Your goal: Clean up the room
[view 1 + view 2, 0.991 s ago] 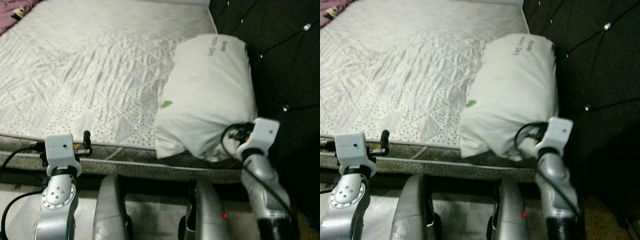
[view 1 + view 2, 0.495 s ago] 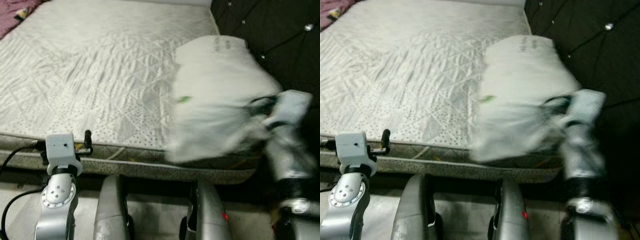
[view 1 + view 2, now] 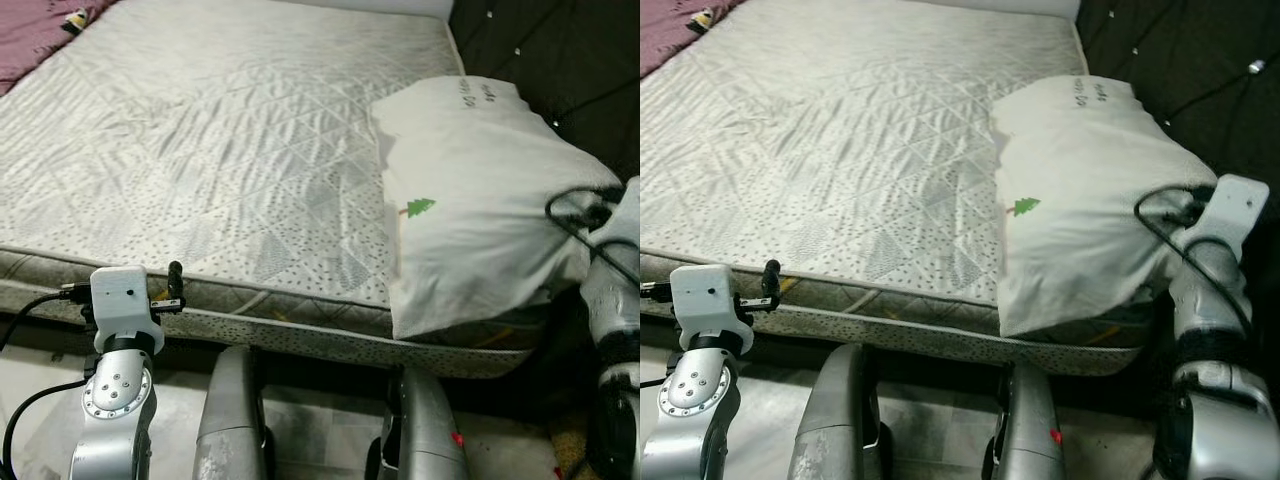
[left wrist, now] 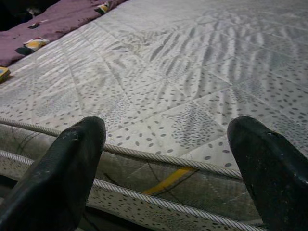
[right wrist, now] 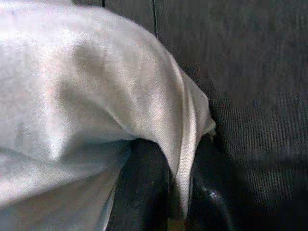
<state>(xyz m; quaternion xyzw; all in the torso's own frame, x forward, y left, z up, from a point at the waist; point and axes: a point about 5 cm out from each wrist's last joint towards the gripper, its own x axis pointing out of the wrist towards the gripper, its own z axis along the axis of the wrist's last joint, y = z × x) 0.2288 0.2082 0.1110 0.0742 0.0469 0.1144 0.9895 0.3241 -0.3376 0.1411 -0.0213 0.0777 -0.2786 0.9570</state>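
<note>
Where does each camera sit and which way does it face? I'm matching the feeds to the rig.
Left eye, right eye: on the head, looking forward and down at the mattress, pillow, both arms and legs.
Left wrist: along the open left hand at the mattress edge.
Right wrist: along the right hand, its fingers pinching pillow fabric.
Shared: both eyes show the same scene; pillow and mattress recur in the wrist views.
</note>
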